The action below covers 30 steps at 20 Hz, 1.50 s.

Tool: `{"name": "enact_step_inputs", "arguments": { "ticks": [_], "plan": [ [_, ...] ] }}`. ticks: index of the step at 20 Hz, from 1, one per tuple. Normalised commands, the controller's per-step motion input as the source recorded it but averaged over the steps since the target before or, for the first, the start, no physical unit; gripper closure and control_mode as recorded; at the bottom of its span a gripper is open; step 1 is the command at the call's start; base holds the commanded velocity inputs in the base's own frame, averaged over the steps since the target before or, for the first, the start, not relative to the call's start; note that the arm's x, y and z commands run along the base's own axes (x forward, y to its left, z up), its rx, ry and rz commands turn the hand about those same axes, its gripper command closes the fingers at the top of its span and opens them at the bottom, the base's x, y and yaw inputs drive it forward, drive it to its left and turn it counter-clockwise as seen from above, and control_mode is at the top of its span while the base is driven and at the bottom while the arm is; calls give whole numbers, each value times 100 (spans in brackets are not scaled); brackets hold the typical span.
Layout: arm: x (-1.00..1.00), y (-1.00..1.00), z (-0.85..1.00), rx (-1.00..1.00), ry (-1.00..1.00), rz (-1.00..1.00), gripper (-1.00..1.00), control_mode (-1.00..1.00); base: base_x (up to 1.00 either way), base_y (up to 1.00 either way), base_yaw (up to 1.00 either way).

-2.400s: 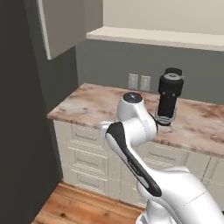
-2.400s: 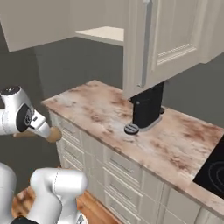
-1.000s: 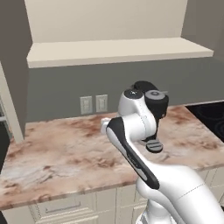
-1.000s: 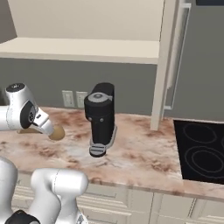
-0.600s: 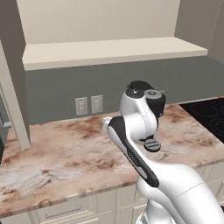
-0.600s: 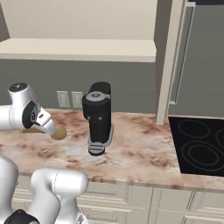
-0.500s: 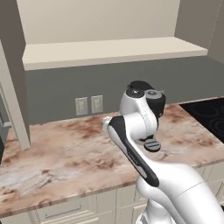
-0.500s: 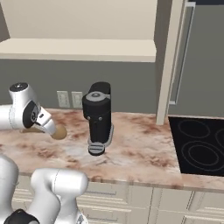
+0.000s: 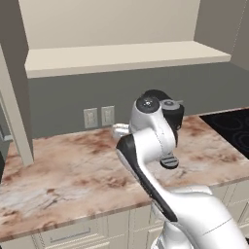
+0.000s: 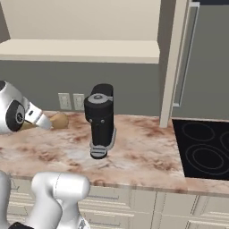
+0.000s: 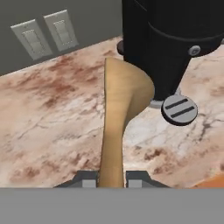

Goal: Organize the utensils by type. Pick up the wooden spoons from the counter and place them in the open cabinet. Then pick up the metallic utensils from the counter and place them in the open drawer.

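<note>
My end effector (image 11: 111, 179) nearly shut, gripping tan spoon (image 11: 118, 118) by handle. Risks: bowl clips black coffee maker (image 10: 101, 117) nearby; spoon pivots on lift to shelf (image 9: 121, 56).

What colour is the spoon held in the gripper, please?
The wooden spoon is plain tan all over, clearest in the hand view.

coffee machine (image 10: 101, 120) on counter (image 10: 134, 156), shelf (image 10: 80, 50) above
</note>
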Motion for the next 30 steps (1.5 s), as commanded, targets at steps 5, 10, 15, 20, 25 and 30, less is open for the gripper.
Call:
{"name": "enact_step_inputs", "arguments": {
  "ticks": [5, 10, 15, 20, 25, 30],
  "plan": [
    [-7, 2, 60, -3, -38, -29, 100, -100, 0, 0, 0],
    [-1, -7, 71, 12, -13, -19, 100, -100, 0, 0, 0],
    [-14, 0, 59, 2, -32, -5, 100, -100, 0, 0, 0],
    [-5, 0, 63, 2, -39, -2, 100, -100, 0, 0, 0],
    [12, 0, 67, 28, -5, -9, 100, -100, 0, 0, 0],
    [19, 3, 59, 29, -6, -6, 100, -100, 0, 0, 0]
  ]
}}
